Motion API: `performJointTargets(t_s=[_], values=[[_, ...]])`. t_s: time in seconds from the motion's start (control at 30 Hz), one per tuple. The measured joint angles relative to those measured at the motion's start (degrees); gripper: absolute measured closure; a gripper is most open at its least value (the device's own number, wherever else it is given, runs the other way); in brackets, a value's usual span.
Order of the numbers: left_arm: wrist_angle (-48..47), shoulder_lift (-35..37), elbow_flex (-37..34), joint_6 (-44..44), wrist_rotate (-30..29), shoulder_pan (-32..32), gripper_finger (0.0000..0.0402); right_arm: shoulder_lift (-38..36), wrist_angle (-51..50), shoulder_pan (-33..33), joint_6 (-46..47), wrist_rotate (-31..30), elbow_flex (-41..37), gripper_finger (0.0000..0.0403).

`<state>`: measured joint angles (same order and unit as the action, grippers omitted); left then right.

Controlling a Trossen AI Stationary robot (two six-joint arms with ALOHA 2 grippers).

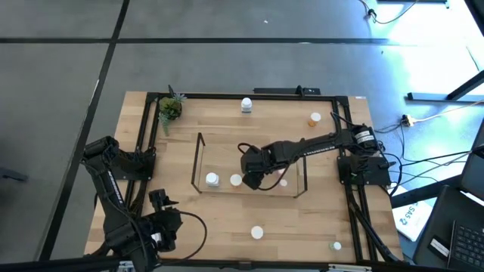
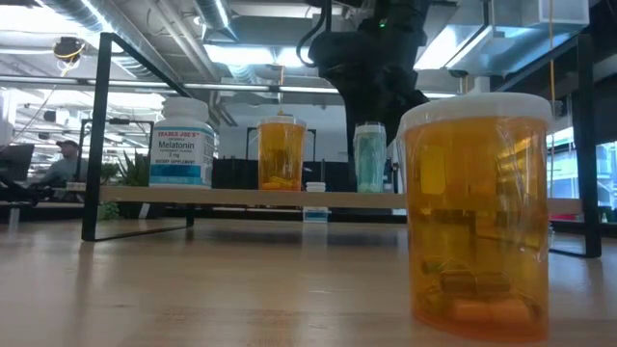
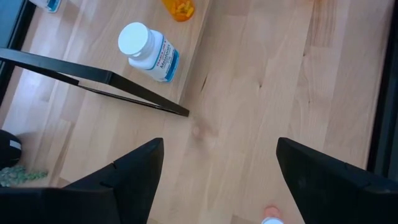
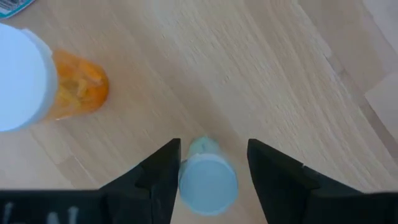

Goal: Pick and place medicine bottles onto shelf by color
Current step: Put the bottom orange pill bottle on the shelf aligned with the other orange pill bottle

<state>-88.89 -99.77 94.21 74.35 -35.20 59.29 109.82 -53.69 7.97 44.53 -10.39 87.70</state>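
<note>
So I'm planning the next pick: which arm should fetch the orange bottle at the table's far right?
Right. Its end effector is at the shelf, nearer that orange bottle; the left end effector waits across the table.

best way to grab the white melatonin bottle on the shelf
Grip the melatonin bottle by its round body just under the cap, coming straight down. It stands upright on the shelf, apart from the orange bottle, leaving finger room either side.
</note>
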Motion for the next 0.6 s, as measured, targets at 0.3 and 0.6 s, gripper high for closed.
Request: performJointTargets(t_s=[0.3,0.6], values=[[-0.01,0.00,-0.01,0.01,-0.01,0.00,0.0095,-0.04,2.18,0.00,-0.09,0.02,0.00,0.0216],[-0.01,0.00,-0.01,0.14,0.37,0.00,0.0095,-0.09,1.71,0.02,-2.61,-0.09,1.43,0.0216]])
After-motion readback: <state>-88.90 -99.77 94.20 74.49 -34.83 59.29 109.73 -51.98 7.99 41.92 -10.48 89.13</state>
